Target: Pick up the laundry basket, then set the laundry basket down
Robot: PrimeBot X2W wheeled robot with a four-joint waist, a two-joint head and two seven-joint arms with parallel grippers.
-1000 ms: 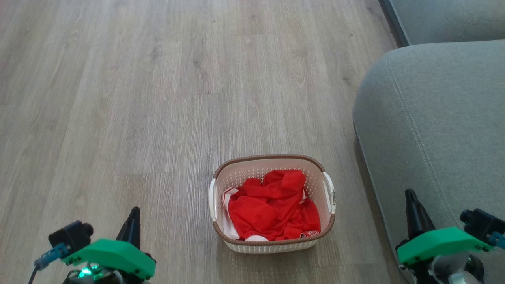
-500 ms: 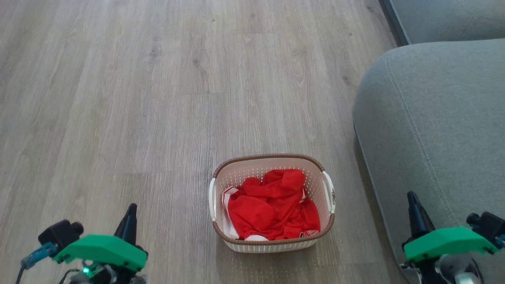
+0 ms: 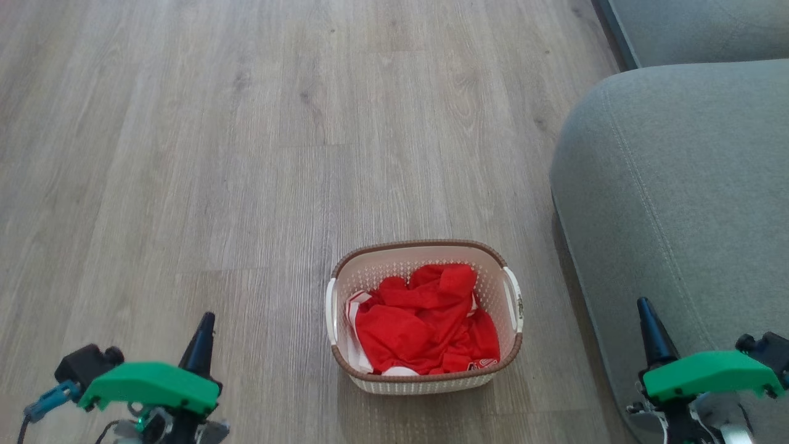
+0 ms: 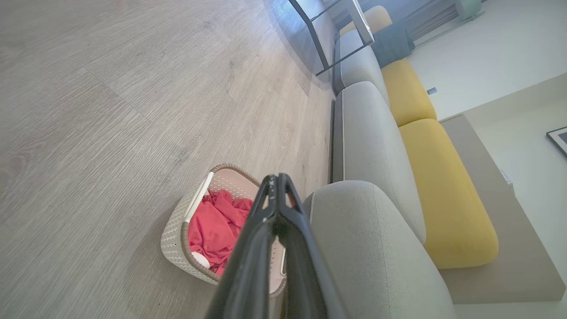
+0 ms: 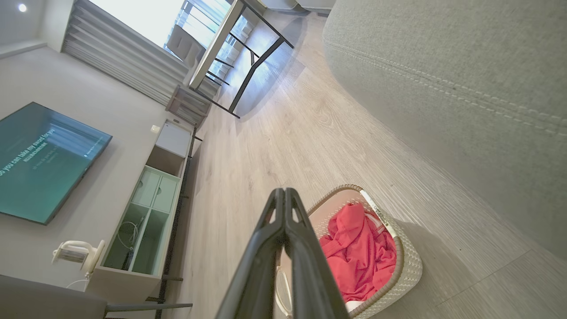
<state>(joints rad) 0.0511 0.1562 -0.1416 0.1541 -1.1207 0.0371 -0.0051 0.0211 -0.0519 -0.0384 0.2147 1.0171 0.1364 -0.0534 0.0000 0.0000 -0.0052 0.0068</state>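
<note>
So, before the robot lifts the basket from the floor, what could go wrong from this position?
1. Both the left gripper and the right gripper are shut and apart from the laundry basket; reaching in shut, they may push it rather than take its white handles.
2. The grey sofa stands close beside the basket's right side, so the right gripper may brush it.
3. The red clothes lie loose inside; an uneven lift could tip them out.
</note>
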